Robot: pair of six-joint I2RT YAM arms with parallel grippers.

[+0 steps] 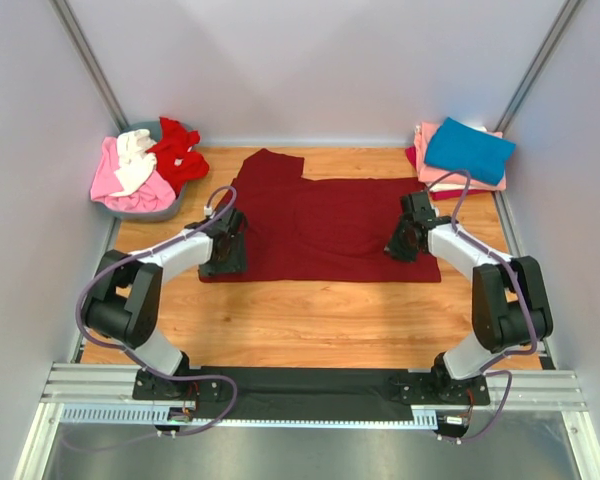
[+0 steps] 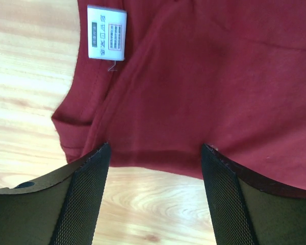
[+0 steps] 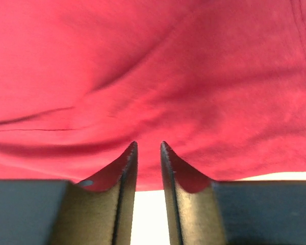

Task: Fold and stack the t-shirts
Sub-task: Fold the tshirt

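Progress, as you would have judged it, stood roughly at the halfway mark. The dark maroon t-shirt [image 1: 325, 225] lay spread flat on the table [image 1: 300, 320], and everything else is placed from it.

Beyond its far right corner sat the finished stack: a folded teal-blue t-shirt [image 1: 468, 150] on top of folded white and pink t-shirts [image 1: 435, 172], with a sliver of red cloth [image 1: 413, 157] showing underneath. That made what looked like four shirts done.

Beyond its far left corner, a grey bin [image 1: 162, 210] held a crumpled pink shirt [image 1: 110, 182], a white shirt [image 1: 135, 160] and a bright red shirt [image 1: 180, 155]. None of these was folded, so they were left for you.

The maroon shirt itself looked partly folded. Only one sleeve stuck out, at the far left, and its near edge ran straight, but it was far too wide to stack.

Your left gripper [image 1: 225, 252] sat at the shirt's near left corner. In the left wrist view its jaws were spread wide and empty over the hem, with the white care label [image 2: 107, 33] just beyond.

Your right gripper [image 1: 405, 240] sat at the shirt's right edge. Its jaws were drawn almost together, with a thin gap, right at the cloth's border. No cloth was caught between them.

By my reckoning, further folds of the maroon shirt remained, then its trip to the stack, then the bin's three shirts.
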